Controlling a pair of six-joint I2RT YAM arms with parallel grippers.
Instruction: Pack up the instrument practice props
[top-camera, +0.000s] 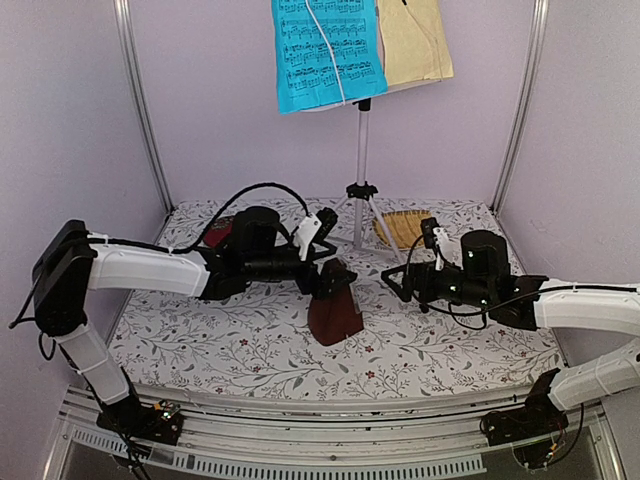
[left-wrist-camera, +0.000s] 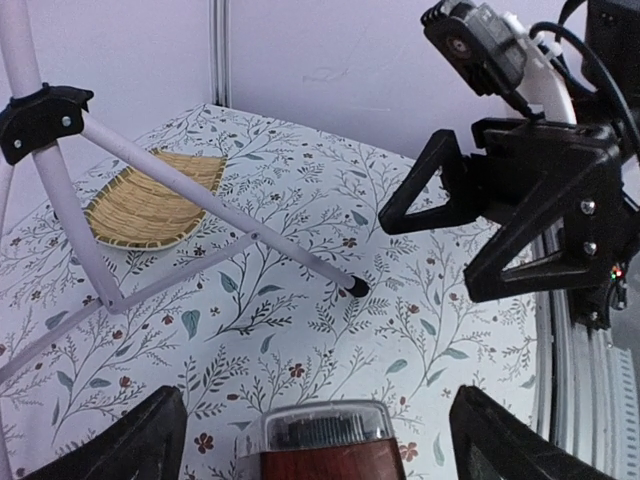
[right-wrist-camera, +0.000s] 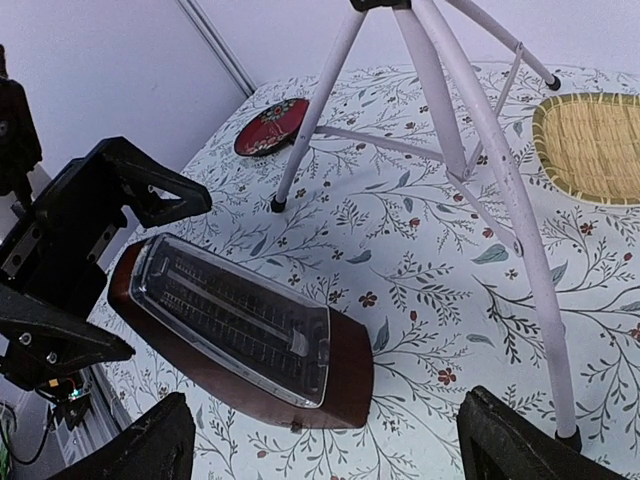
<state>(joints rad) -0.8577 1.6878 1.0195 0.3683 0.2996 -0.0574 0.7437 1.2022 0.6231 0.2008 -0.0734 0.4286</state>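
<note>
The dark red-brown metronome (top-camera: 334, 308) stands upright mid-table. My left gripper (top-camera: 322, 260) is open, its jaws either side of the metronome's clear-capped top (left-wrist-camera: 322, 445) without touching it; the fingers (left-wrist-camera: 135, 445) show at the bottom corners of the left wrist view. My right gripper (top-camera: 397, 280) is open and empty, to the right of the metronome (right-wrist-camera: 240, 330) and facing it. The silver tripod music stand (top-camera: 361, 150) stands at the back, with a blue music sheet (top-camera: 325, 50) and a pale-yellow music sheet (top-camera: 412, 40) on its desk.
A woven straw tray (top-camera: 402, 228) lies at the back right beside the stand's legs (right-wrist-camera: 440, 130). A small red dish (top-camera: 222, 232) sits at the back left behind my left arm. Lilac walls close in three sides.
</note>
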